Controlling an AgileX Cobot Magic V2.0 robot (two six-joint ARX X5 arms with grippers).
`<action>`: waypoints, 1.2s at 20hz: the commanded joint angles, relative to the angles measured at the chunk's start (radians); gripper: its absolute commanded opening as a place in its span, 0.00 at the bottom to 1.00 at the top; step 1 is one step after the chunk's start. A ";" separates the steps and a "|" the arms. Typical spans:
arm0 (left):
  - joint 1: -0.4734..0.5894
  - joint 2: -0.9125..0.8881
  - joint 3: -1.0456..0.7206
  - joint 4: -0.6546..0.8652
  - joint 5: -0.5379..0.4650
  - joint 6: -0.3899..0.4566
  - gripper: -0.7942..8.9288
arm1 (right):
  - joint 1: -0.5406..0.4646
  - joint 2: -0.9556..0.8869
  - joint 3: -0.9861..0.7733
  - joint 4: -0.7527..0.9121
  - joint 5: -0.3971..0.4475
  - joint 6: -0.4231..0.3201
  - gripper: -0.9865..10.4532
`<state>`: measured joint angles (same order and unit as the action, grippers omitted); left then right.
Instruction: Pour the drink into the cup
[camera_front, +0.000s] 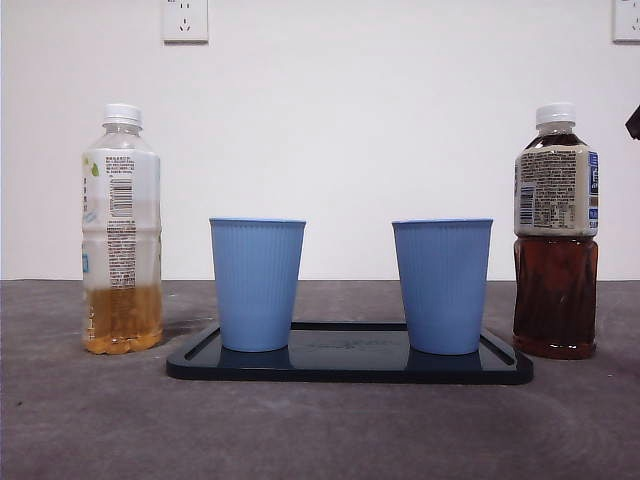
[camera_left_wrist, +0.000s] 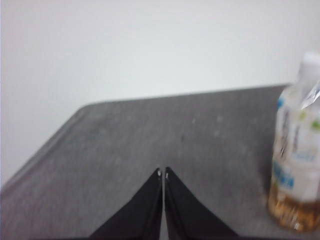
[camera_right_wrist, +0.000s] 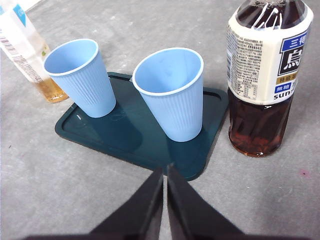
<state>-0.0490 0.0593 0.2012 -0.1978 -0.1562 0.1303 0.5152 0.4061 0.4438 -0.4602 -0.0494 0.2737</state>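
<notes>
We have not yet started pouring; both bottles are capped and nothing is gripped.

Two empty blue cups (camera_front: 257, 283) (camera_front: 442, 285) stand on the dark tray (camera_front: 350, 366), the dark tea bottle (camera_front: 556, 232) just beside it. Our right gripper (camera_right_wrist: 165, 171) and left gripper (camera_left_wrist: 162, 172) have jaws pressed together. Next we must open one and grasp a bottle.

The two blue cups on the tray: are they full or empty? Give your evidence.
Empty. The right wrist view looks down into both cups and shows bare blue insides, no liquid. Both stand upright on the tray.
</notes>
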 joint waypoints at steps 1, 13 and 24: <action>0.010 -0.031 -0.050 0.011 -0.001 0.015 0.09 | 0.006 0.003 0.014 0.011 0.001 0.006 0.09; 0.017 -0.056 -0.186 0.010 0.000 -0.045 0.09 | 0.006 0.003 0.014 0.011 0.001 0.006 0.09; 0.017 -0.056 -0.185 0.010 0.000 -0.071 0.09 | 0.006 0.003 0.014 0.011 0.001 0.006 0.09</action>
<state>-0.0330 0.0051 0.0349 -0.1799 -0.1547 0.0643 0.5152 0.4061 0.4438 -0.4599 -0.0494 0.2737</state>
